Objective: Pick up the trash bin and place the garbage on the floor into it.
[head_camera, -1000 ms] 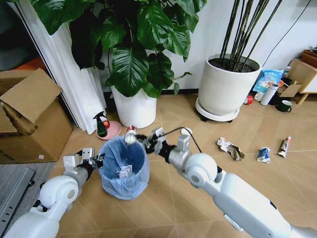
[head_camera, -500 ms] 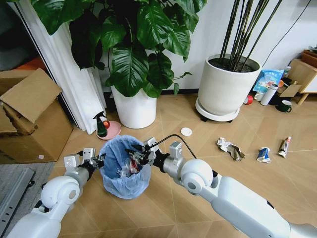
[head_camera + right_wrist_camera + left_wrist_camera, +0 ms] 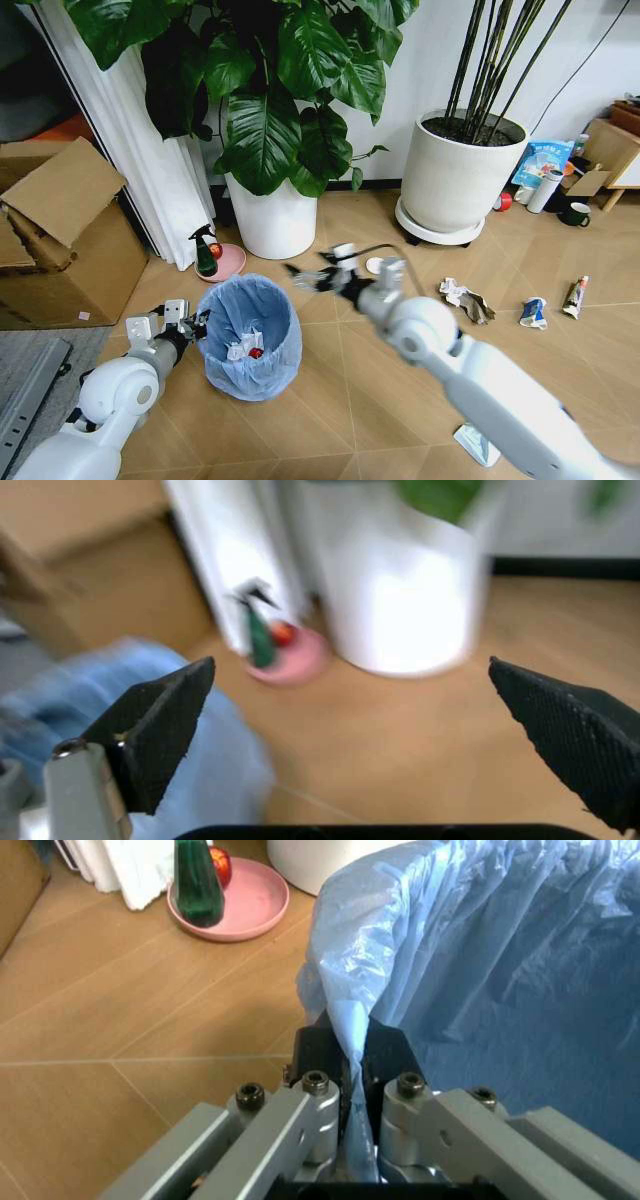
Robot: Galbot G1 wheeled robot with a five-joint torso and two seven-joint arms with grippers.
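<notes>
clamping trash bin (image 3: 480,960) rim, left pincer (image 3: 345,1065); right pincer (image 3: 355,727) spread, empty

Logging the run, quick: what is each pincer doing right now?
Left pincer: shut on the trash bin, pinching its blue bag at the rim.
Right pincer: open, holding nothing, beside the bin.

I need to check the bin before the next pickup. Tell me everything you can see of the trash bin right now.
The trash bin is small and round, lined with a crinkly, translucent light-blue plastic bag draped over its rim and down its sides. It stands upright on the wood-look floor, before a white plant pot. Inside lie a white wad and something red. The left hand is shut on its rim, pinching the bag's edge. The right hand, open, hovers apart, just beyond the rim.
</notes>
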